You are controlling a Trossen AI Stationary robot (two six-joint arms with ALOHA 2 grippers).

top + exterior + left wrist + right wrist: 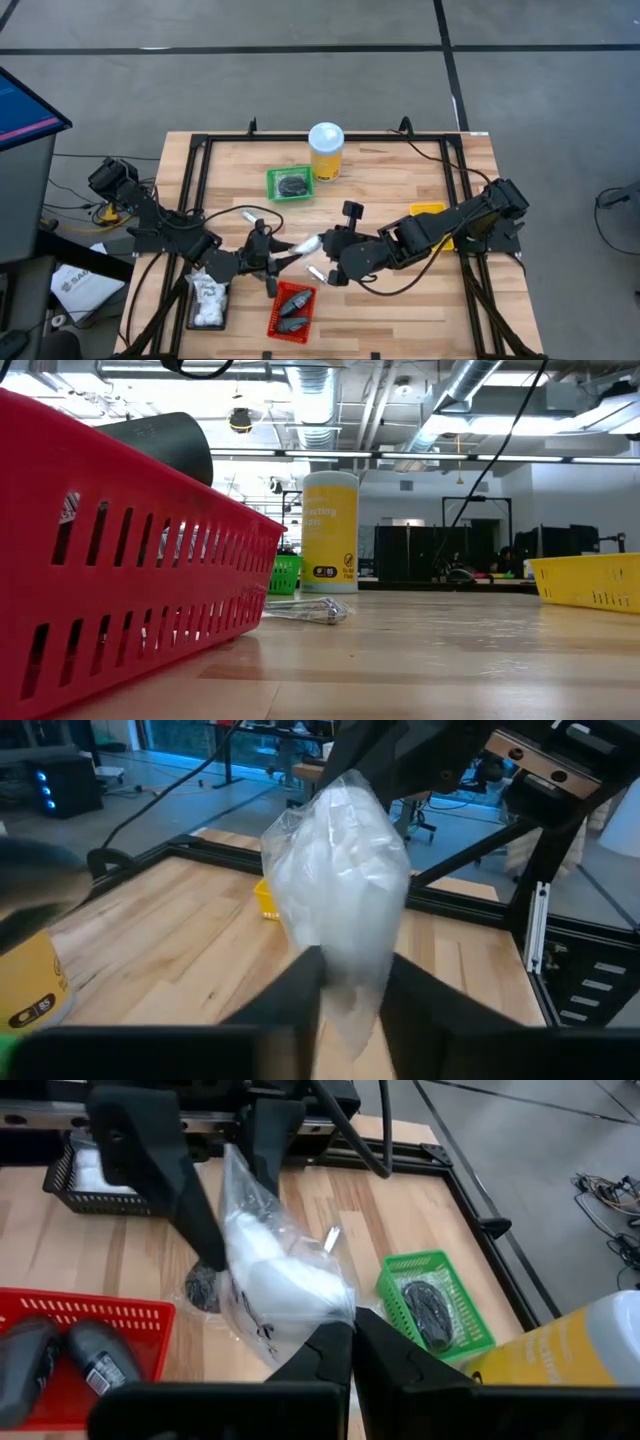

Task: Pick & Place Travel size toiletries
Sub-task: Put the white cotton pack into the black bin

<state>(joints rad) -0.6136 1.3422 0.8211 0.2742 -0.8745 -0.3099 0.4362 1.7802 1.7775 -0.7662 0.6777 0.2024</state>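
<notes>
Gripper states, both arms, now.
Left gripper: closing around the clear plastic sachet; grip not confirmed.
Right gripper: shut on the sachet's other end.

Colours on the table
Clear bag (280,1275) with white contents — red tray (291,310), green tray (288,183), yellow jar (326,156) with white lid.

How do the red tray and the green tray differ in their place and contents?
The red tray sits at the table's near edge and holds dark bottles; the green tray sits farther back beside the yellow jar and holds one dark round item. Both are slotted plastic.
</notes>
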